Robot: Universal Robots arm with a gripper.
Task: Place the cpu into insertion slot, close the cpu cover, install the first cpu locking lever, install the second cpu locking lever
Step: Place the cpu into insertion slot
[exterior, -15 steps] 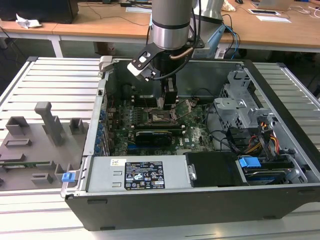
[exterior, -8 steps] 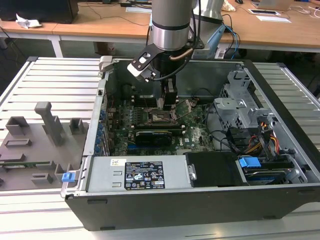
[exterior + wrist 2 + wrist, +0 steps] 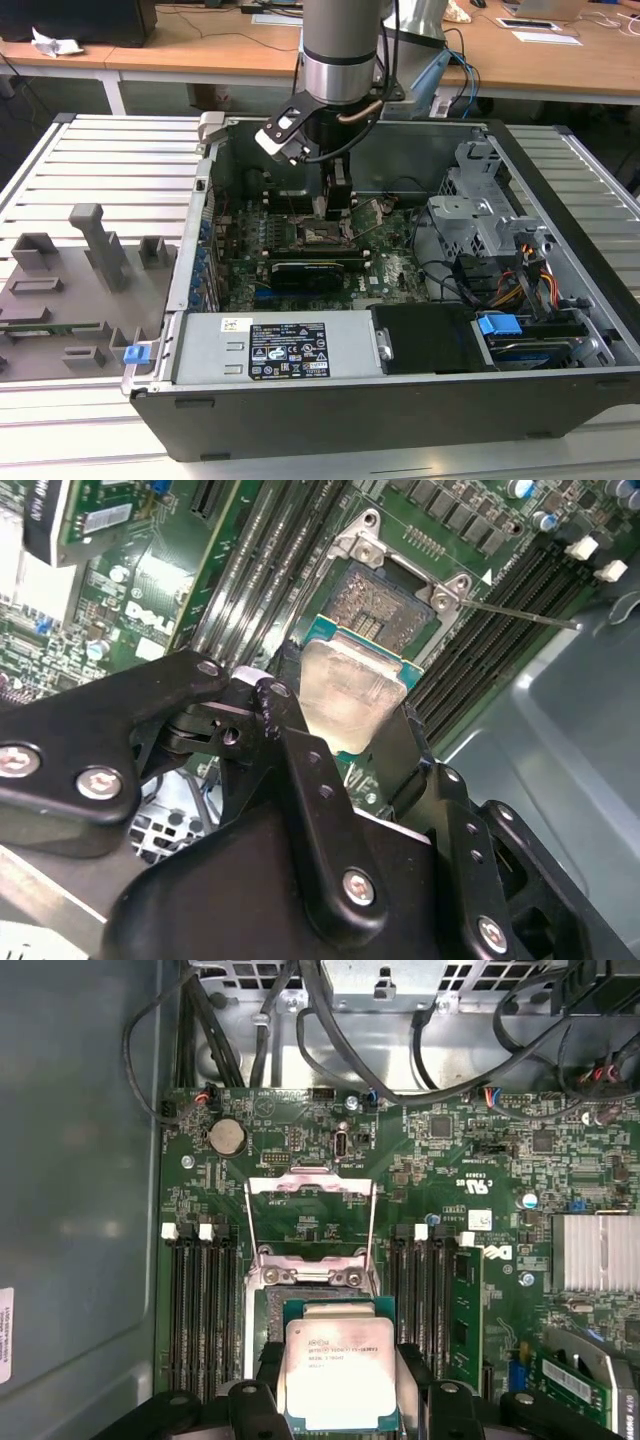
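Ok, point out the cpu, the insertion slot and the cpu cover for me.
cpu (image 3: pixel 340 1375): first wrist view, middle of its silvery metal top.
insertion slot (image 3: pixel 365 602): second wrist view, exposed pin field.
cpu cover (image 3: pixel 310 1184): first wrist view, end bar of the open frame.

Cut off by the picture's edge in the first wrist view: one side of the cpu (image 3: pixel 340 1375). Mostly buried beneath it, the insertion slot (image 3: pixel 256 1320). In the second wrist view, near corners covered by fingers (image 3: pixel 300 760) of the gripper (image 3: pixel 350 715). At the exterior view's centre, slot half masked behind the gripper.
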